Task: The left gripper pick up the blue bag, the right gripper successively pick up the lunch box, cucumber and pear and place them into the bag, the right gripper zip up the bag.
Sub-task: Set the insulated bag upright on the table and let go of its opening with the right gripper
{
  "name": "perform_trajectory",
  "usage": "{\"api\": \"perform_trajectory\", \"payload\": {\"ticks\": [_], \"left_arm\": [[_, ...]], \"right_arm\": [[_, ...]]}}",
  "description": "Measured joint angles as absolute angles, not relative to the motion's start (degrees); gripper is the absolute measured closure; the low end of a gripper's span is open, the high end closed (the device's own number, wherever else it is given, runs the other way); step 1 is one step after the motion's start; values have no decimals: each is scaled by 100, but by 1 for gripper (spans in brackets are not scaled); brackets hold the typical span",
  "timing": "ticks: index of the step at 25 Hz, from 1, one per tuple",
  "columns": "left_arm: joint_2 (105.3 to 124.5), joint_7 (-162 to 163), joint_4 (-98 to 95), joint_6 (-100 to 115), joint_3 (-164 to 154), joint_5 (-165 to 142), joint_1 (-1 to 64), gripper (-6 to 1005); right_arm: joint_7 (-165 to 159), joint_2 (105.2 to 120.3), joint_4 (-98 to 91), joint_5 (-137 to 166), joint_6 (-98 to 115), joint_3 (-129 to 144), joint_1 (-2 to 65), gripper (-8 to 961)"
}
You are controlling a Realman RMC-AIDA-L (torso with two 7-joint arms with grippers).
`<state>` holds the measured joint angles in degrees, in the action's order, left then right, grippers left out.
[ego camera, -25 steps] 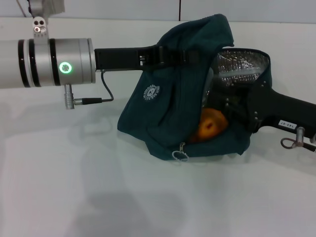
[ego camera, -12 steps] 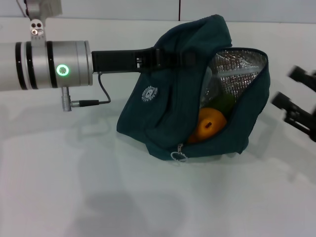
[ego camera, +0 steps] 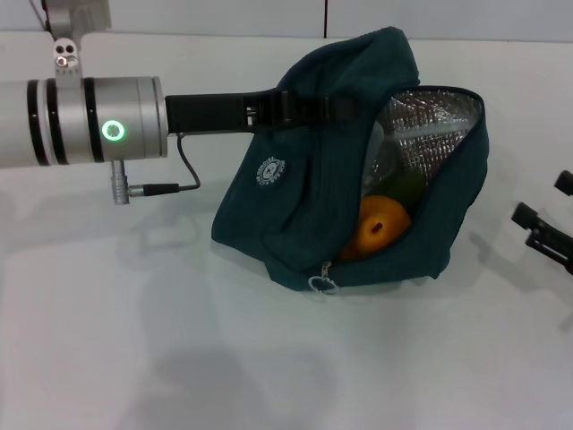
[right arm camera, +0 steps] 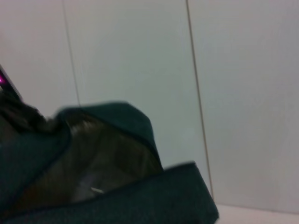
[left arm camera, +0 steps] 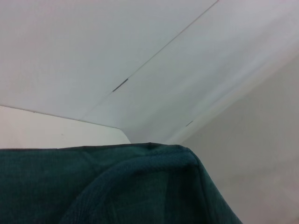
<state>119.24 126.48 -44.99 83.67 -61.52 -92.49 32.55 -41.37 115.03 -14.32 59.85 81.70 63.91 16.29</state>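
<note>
The blue bag [ego camera: 295,206] stands mid-table, its mouth gaping to the right and showing silver foil lining. My left gripper [ego camera: 309,107] reaches in from the left and is shut on the bag's top, holding it up; its fingertips are buried in the fabric. Inside lie the orange pear [ego camera: 380,224], a bit of the green cucumber [ego camera: 407,188] behind it, and the clear lunch box [ego camera: 378,166] deeper in. My right gripper [ego camera: 543,199] hangs open and empty at the right edge, clear of the bag. The bag's fabric [left arm camera: 117,186] fills the bottom of the left wrist view; the bag's mouth [right arm camera: 107,163] shows in the right wrist view.
The zipper's ring pull [ego camera: 325,284] hangs at the bag's lower front edge. The left arm's silver wrist [ego camera: 89,121] and its cable [ego camera: 175,184] span the upper left. White tabletop [ego camera: 224,358] stretches in front of the bag.
My right gripper has pulled out of the bag's mouth and moved off to the right edge, open. The pear stays inside the bag. The left arm barely moved.
</note>
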Motion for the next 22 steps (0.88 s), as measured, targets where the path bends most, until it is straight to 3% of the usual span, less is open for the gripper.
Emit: {"api": "perform_trajectory", "payload": {"ticks": [15,22], "left_arm": [[11936,12628,-4500,8367,-6072,-9254,3141,850],[11929,12621,-4500,8367,-6074,-9256,3026,850]], "right_arm": [[-4255,11593,-1420,5971,6233,7177,2838,129],[-3814,11622,-1542,4852,6262,7097,2685,129]]}}
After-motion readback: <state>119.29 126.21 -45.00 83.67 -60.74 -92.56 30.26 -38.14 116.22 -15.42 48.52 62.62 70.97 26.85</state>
